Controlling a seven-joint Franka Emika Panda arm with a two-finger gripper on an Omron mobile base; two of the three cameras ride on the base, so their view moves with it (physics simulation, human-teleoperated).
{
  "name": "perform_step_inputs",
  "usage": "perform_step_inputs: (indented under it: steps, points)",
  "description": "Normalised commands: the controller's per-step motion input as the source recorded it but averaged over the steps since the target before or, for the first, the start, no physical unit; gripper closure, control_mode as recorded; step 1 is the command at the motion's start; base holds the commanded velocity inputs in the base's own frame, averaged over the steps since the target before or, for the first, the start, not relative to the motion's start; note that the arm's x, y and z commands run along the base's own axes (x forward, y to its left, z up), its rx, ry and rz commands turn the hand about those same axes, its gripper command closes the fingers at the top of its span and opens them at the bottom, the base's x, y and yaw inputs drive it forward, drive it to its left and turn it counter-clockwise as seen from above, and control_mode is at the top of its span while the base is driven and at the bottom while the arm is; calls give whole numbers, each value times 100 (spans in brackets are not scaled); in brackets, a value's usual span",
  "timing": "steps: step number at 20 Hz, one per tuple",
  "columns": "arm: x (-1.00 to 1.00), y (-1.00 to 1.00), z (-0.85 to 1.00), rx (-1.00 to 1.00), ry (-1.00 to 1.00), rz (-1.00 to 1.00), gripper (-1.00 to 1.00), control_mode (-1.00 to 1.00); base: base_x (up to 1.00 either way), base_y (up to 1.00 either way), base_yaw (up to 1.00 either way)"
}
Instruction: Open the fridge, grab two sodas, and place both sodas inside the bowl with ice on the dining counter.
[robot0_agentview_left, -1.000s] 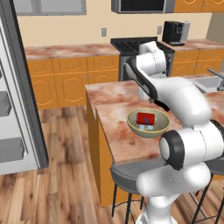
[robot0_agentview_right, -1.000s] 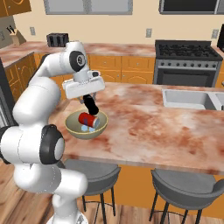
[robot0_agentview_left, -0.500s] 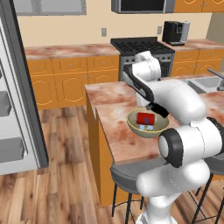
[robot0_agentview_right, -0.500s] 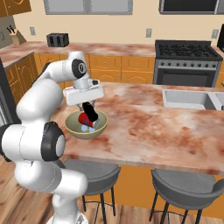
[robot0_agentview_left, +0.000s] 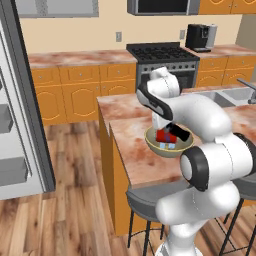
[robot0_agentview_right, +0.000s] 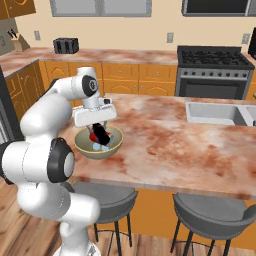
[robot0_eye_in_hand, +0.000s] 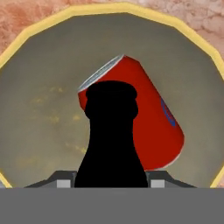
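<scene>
With the jaws clamped on the black cola bottle (robot0_eye_in_hand: 110, 140) just over the olive bowl (robot0_eye_in_hand: 39, 113), the red can (robot0_eye_in_hand: 140, 127) lying right beneath them could get knocked, or the bottle may topple out on release.

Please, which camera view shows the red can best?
The hand view: the red can lies on its side in the bowl, behind the black bottle. The left base view shows a small red patch; the right base view barely a sliver.
</scene>
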Motion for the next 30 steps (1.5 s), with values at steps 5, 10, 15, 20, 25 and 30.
perform_step_inputs:
  steps: [5, 10, 15, 20, 25, 30]
  points:
    - [13, 0, -16, 0, 3, 1, 100, -100, 0, 0, 0]
    - [14, 1, -18, 0, 3, 1, 100, -100, 0, 0, 0]
    - [6, 1, -12, 0, 1, 2, 100, -100, 0, 0, 0]
    - [-10, 0, -16, 0, 0, 4, -100, -100, 0, 0, 0]
    - [-33, 0, -7, 0, 0, 1, -100, -100, 0, 0, 0]
    - [-34, 0, 1, 1, -1, 0, -100, -100, 0, 0, 0]
